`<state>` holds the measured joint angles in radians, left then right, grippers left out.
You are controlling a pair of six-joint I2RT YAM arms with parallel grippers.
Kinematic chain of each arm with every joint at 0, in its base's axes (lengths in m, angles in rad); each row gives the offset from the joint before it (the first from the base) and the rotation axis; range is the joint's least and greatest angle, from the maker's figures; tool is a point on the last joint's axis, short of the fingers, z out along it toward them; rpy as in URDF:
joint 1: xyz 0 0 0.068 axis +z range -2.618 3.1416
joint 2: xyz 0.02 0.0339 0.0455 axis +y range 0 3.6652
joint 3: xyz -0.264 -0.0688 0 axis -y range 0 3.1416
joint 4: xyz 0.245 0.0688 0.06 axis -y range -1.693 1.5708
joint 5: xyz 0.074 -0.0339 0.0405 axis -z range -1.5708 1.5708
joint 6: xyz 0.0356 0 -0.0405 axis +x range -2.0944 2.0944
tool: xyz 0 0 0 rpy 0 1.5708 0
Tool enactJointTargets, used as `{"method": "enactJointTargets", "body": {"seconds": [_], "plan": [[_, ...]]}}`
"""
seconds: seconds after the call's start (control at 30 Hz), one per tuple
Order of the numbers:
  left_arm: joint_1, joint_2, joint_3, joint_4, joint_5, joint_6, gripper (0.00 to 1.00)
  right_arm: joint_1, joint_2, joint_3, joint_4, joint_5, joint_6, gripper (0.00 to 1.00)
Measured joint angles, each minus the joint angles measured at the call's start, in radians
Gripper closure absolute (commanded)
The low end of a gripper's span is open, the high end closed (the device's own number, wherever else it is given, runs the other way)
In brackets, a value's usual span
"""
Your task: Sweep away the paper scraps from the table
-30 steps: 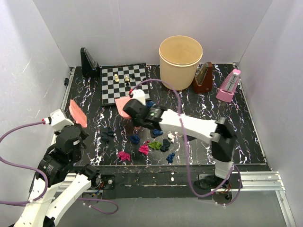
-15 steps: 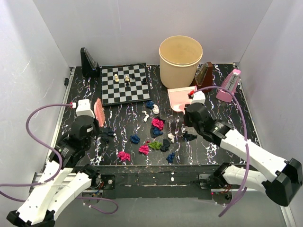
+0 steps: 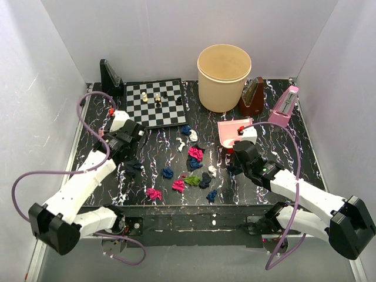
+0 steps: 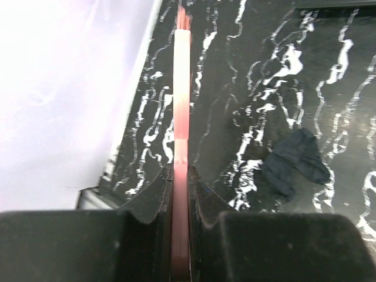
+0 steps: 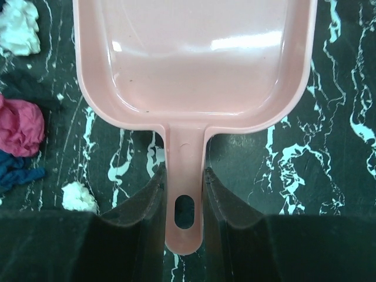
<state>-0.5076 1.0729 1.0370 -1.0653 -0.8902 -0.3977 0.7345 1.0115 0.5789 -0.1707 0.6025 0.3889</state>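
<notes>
Several paper scraps lie mid-table: magenta [image 3: 195,154], green [image 3: 192,180], dark blue [image 3: 168,173] and white [image 3: 193,135]. My right gripper [image 3: 238,150] is shut on the handle of a pink dustpan [image 3: 230,130], which sits just right of the scraps. In the right wrist view my gripper [image 5: 183,176] grips the dustpan [image 5: 194,59], with magenta [image 5: 20,126] and white [image 5: 79,197] scraps to its left. My left gripper [image 3: 120,141] is at the table's [image 3: 305,158] left side. In its wrist view it [image 4: 181,176] is shut on a pink brush [image 4: 182,106] seen edge-on, with a dark blue scrap [image 4: 294,161] to the right.
A chessboard [image 3: 155,104] with pieces lies at the back left, and a black metronome [image 3: 110,79] is to its left. A beige bucket [image 3: 224,76], a brown metronome [image 3: 252,97] and a pink metronome [image 3: 284,107] stand at the back right. White walls enclose three sides.
My left arm has turned the brush and lowered it a little. My right arm has carried the dustpan from mid-table to the right, then slightly nearer.
</notes>
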Motion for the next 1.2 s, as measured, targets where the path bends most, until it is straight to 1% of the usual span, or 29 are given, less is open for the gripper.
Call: {"method": "enactJointTargets", "body": {"seconds": [0.1, 0.2, 0.27, 0.33, 0.4, 0.53, 0.63, 0.77, 0.83, 0.93, 1.03, 1.1, 1.2], "plan": [[0.000, 0.080, 0.040, -0.037, -0.048, 0.023, 1.00, 0.000, 0.000, -0.031, 0.009, -0.021, 0.004, 0.99], [0.001, 0.176, 0.063, -0.079, -0.043, 0.029, 1.00, 0.000, -0.014, -0.044, 0.028, -0.048, 0.009, 0.99], [0.002, 0.252, 0.077, -0.090, 0.021, 0.051, 1.00, 0.000, -0.026, -0.054, 0.045, -0.054, 0.016, 0.99], [0.001, 0.336, 0.079, -0.082, 0.135, 0.091, 1.00, 0.000, -0.031, -0.064, 0.056, -0.048, 0.030, 0.99], [-0.003, 0.418, 0.086, -0.097, 0.214, 0.103, 1.00, 0.000, -0.033, -0.073, 0.057, -0.038, 0.043, 0.99], [-0.030, 0.547, 0.126, -0.135, 0.298, 0.085, 1.00, 0.000, -0.071, -0.105, 0.068, -0.025, 0.060, 0.99], [-0.061, 0.565, 0.161, -0.161, 0.367, 0.062, 1.00, 0.000, -0.118, -0.134, 0.078, -0.018, 0.064, 0.99], [-0.127, 0.553, 0.241, -0.189, 0.478, 0.010, 1.00, 0.000, -0.134, -0.150, 0.094, -0.013, 0.069, 0.99], [-0.146, 0.525, 0.271, -0.182, 0.527, -0.023, 1.00, 0.000, -0.131, -0.151, 0.096, -0.011, 0.069, 0.99], [-0.151, 0.457, 0.303, -0.183, 0.562, -0.082, 1.00, 0.000, -0.122, -0.151, 0.101, -0.011, 0.071, 0.99], [-0.151, 0.415, 0.373, -0.227, 0.525, -0.165, 1.00, 0.000, -0.120, -0.151, 0.102, -0.011, 0.072, 0.99], [-0.151, 0.414, 0.437, -0.253, 0.456, -0.252, 1.00, 0.000, -0.121, -0.151, 0.103, -0.010, 0.072, 0.99], [-0.150, 0.419, 0.482, -0.250, 0.368, -0.347, 1.00, 0.000, -0.121, -0.151, 0.105, -0.008, 0.073, 0.99]]}}
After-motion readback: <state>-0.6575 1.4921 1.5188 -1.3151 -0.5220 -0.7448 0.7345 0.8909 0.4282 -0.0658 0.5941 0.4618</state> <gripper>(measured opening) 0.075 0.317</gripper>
